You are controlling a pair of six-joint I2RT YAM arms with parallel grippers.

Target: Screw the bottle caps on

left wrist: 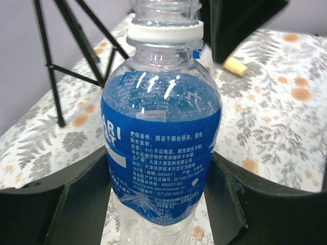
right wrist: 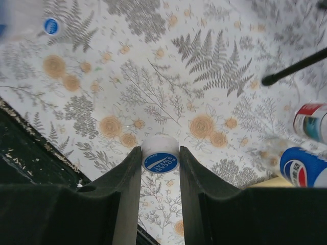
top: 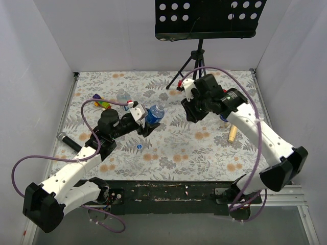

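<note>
My left gripper is shut on a clear bottle with a blue label, holding it tilted above the table's left half. In the left wrist view the bottle fills the frame between the fingers, and its threaded neck is bare above a white ring. My right gripper is shut on a white bottle cap with a blue top, held above the cloth. In the top view that gripper hangs just right of the bottle's mouth.
A loose blue cap lies on the flowered cloth. A second bottle stands by a multicoloured toy block. A bottle with a red-white-blue logo and a tan stick lie right. The music stand's tripod stands behind.
</note>
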